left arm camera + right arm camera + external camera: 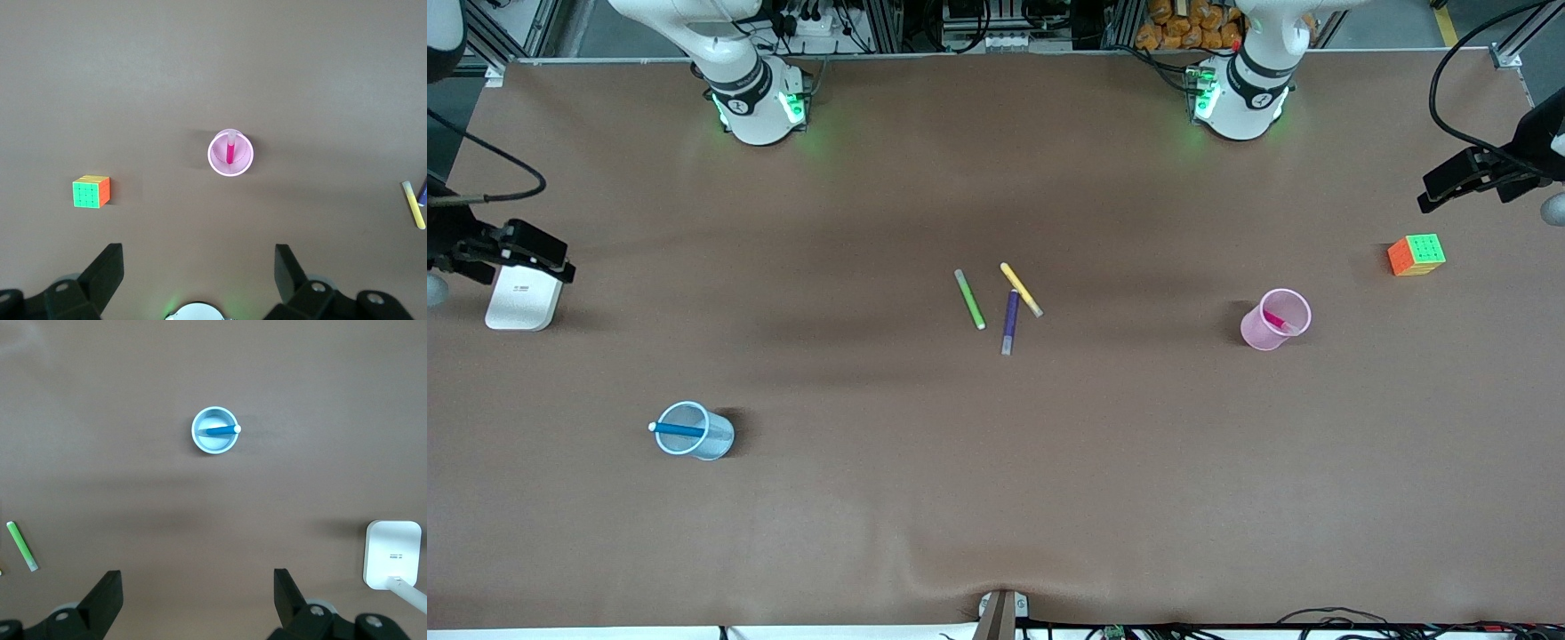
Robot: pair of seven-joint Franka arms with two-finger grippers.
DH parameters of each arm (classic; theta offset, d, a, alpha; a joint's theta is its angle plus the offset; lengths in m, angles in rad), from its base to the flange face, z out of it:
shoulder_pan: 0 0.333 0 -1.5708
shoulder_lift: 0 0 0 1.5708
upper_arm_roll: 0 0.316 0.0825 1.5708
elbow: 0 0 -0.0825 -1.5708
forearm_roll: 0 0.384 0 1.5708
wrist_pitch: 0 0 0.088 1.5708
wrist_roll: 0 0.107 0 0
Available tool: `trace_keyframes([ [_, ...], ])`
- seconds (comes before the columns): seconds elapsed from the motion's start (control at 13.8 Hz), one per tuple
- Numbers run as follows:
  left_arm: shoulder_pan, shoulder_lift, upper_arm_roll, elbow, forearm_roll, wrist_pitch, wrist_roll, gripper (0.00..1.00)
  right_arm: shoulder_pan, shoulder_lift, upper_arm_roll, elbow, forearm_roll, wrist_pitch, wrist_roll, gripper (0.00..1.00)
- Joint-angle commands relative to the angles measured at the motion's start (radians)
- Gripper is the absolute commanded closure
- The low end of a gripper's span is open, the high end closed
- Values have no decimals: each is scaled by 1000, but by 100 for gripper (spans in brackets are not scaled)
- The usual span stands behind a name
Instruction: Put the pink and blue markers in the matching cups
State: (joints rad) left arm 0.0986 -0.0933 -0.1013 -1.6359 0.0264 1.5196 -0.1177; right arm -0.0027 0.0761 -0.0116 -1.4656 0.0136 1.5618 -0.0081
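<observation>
Pink marker (1278, 321) sits in the pink cup (1274, 320), blue marker (677, 430) in the blue cup (694, 431). My left end effector (199, 270) and right end effector (198, 590) hang wide open, empty (a careless sweep could topple either cup).

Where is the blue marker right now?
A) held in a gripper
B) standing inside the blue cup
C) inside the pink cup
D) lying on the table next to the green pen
B: the blue marker leans inside the blue cup, its pale cap end poking past the rim; both grippers are up and empty.
</observation>
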Motion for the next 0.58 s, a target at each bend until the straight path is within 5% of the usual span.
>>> trace_keyframes([
  [0.0, 6, -34, -6, -33, 3, 30, 15, 0, -13, -79, -8, -91, 14, 32, 11, 0],
  [0.51, 4, -11, -9, 10, -20, 39, 16, 0, -19, -82, -8, -93, 8, 27, 11, 0],
])
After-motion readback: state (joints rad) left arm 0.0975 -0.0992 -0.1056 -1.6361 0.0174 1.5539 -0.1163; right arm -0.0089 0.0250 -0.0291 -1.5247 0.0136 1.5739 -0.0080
